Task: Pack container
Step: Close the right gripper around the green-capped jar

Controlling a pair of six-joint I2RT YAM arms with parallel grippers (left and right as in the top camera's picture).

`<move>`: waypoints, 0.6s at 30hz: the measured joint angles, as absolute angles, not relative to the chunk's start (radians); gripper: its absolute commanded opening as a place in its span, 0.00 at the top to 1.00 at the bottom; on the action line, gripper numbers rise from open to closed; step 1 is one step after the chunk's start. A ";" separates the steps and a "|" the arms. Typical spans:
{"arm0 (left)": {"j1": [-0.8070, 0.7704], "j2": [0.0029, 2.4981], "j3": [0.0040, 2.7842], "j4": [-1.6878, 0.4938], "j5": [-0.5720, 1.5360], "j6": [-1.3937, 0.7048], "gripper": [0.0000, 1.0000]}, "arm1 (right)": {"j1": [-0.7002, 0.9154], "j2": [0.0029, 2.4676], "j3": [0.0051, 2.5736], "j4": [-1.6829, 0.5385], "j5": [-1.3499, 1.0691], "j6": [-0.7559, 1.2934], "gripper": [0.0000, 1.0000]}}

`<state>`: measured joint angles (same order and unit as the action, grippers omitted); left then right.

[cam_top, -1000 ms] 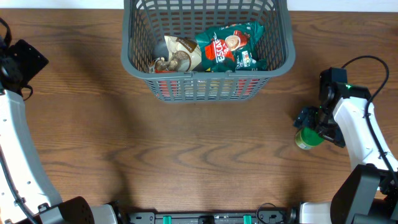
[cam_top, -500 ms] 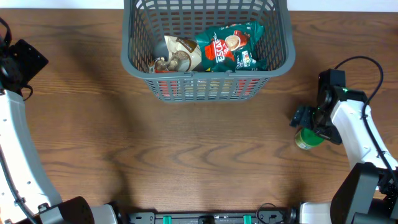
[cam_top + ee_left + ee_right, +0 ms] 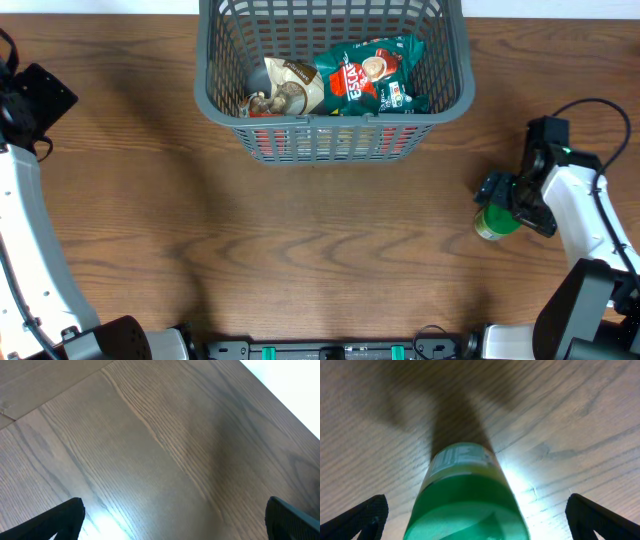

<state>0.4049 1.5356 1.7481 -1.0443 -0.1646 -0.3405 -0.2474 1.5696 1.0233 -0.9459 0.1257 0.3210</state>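
The container (image 3: 455, 95) is a dark grey slotted basket at the top middle of the table. Inside lie a green coffee packet (image 3: 365, 75) and a brown-and-white packet (image 3: 285, 85). A green can (image 3: 490, 224) stands upright on the table at the right. My right gripper (image 3: 503, 203) hovers right over it, open. In the right wrist view the can's green lid (image 3: 470, 505) fills the space between the two wide-spread fingers, not touching them. My left gripper (image 3: 175, 525) is open and empty over bare wood at the far left.
The wooden table (image 3: 300, 260) stretches between the basket and the front edge. The left arm (image 3: 30, 230) runs along the left edge. A black cable (image 3: 600, 105) loops above the right arm.
My right gripper has shifted slightly right and back over the green can. The can, the basket and the left arm have not moved.
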 measured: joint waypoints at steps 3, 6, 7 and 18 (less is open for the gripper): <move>0.405 1.536 1.748 -1.044 -0.165 -0.340 0.01 | -0.272 1.570 1.020 -0.929 0.107 0.310 0.01; 0.405 1.536 1.748 -1.044 -0.165 -0.340 0.01 | -0.282 1.569 1.003 -0.917 0.096 0.297 0.01; 0.405 1.536 1.748 -1.044 -0.165 -0.340 0.01 | -0.282 1.569 0.995 -0.913 0.089 0.294 0.01; 0.405 1.536 1.748 -1.044 -0.165 -0.340 0.01 | -0.282 1.569 0.926 -0.859 0.050 0.280 0.01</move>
<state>0.4049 1.5356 1.7481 -1.0443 -0.1646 -0.3405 -0.2825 1.5692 0.9260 -0.8585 0.0498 0.2798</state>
